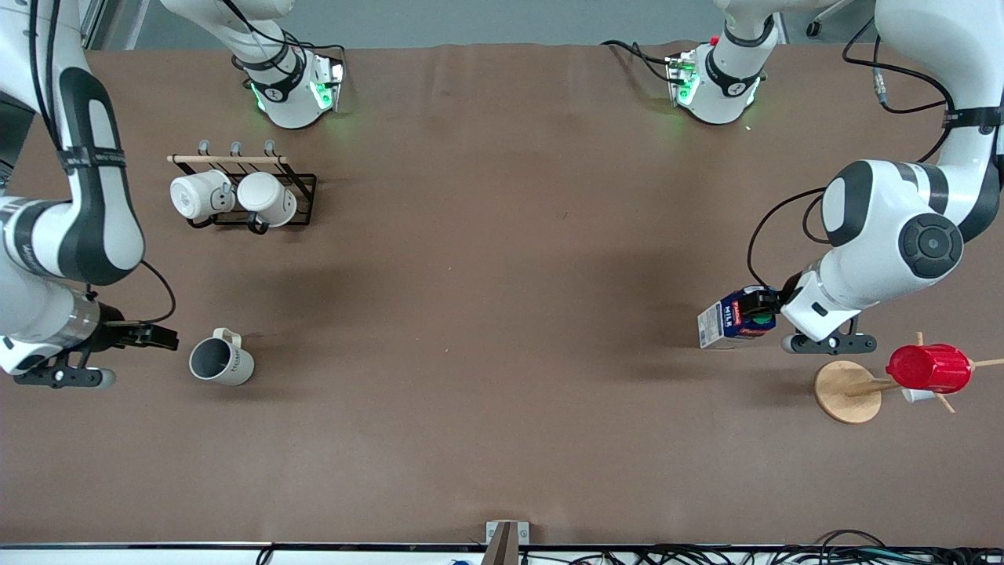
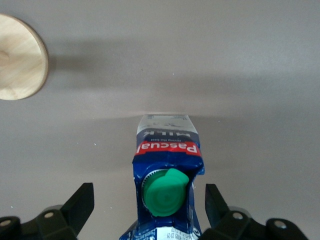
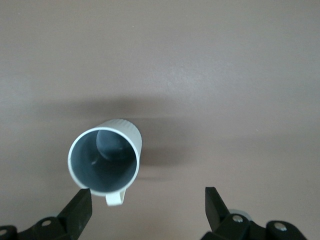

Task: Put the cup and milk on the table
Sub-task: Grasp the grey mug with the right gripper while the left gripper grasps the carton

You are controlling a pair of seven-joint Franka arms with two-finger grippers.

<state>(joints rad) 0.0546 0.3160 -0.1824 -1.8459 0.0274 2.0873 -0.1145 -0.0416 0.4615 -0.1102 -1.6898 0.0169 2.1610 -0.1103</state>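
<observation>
The off-white cup (image 1: 222,362) with a grey inside stands upright on the brown table (image 1: 502,314) toward the right arm's end. My right gripper (image 1: 161,339) is open and empty beside it, apart from it. In the right wrist view the cup (image 3: 105,157) shows ahead of the spread fingers of my right gripper (image 3: 147,210), nearer the left one. The dark-blue milk (image 1: 737,318) with a green cap stands on the table toward the left arm's end. My left gripper (image 1: 759,312) is open around its top. In the left wrist view the milk (image 2: 167,150) shows between the spread fingers of my left gripper (image 2: 149,202), with gaps on both sides.
A black wire rack (image 1: 302,188) holding two white mugs stands farther from the front camera than the cup. A wooden mug tree with a round base (image 1: 847,391) (image 2: 20,62) carries a red ribbed cup (image 1: 929,367) beside the milk, nearer the front camera.
</observation>
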